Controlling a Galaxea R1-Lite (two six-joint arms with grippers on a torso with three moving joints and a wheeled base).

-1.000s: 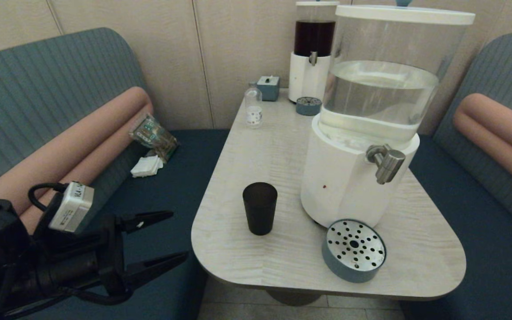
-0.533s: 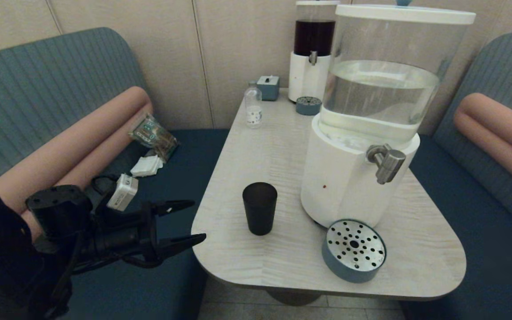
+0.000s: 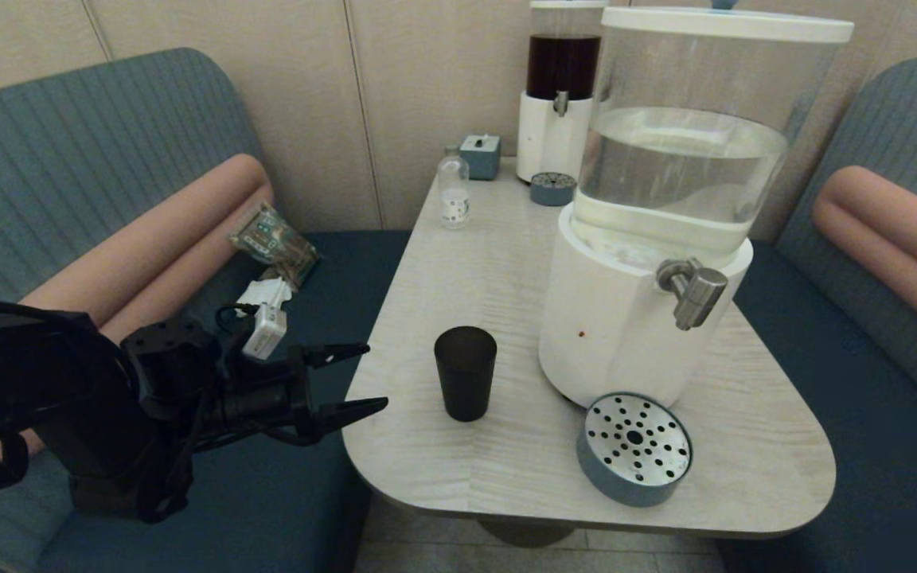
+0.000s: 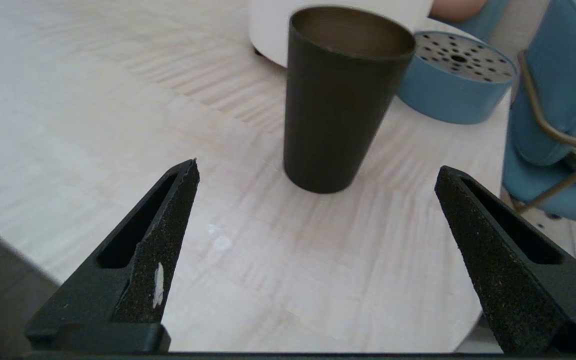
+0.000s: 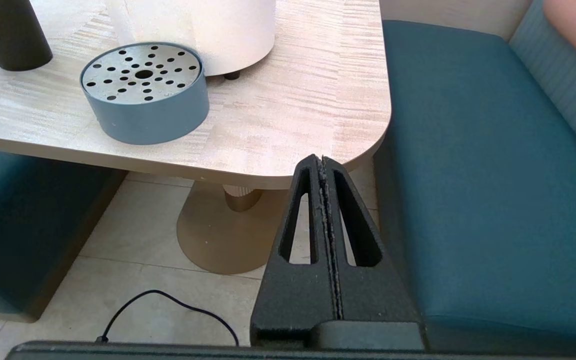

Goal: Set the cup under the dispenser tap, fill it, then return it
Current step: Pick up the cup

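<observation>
Head view: my left gripper (image 3: pixel 371 378) hangs level at the tabletop's (image 3: pixel 506 477) near-left edge, its fingers spread wide and empty, tips pointing toward three o'clock at the cup (image 3: pixel 466 372), which stands upright on the tabletop just beyond them, untouched. At about three o'clock from the cup stands the big clear-tank dispenser (image 3: pixel 649 239), part full of water, on its wide white base; the dispenser tap (image 3: pixel 694 291) juts from that base at the front. A round blue drip tray (image 3: pixel 634 449) with a perforated metal top lies at five o'clock from the cup, touching or just beside the base, beneath the tap. Toward twelve o'clock, well apart, stand a small clear bottle (image 3: pixel 454 191), a slimmer dark-liquid dispenser (image 3: pixel 558 87) and a second small tray (image 3: pixel 552 189). Left wrist view: my two black fingers (image 4: pixel 153 260) frame the cup (image 4: pixel 340 100), which sits between and ahead of them, open end up, apart from both; the drip tray (image 4: pixel 455 77) lies behind it. Right wrist view: my right gripper (image 5: pixel 324 162) is parked below the tabletop's (image 5: pixel 293 115) near-right corner, fingers pressed together on nothing; the drip tray (image 5: pixel 145 95) and the cup's foot (image 5: pixel 10 35) show on the tabletop above.
</observation>
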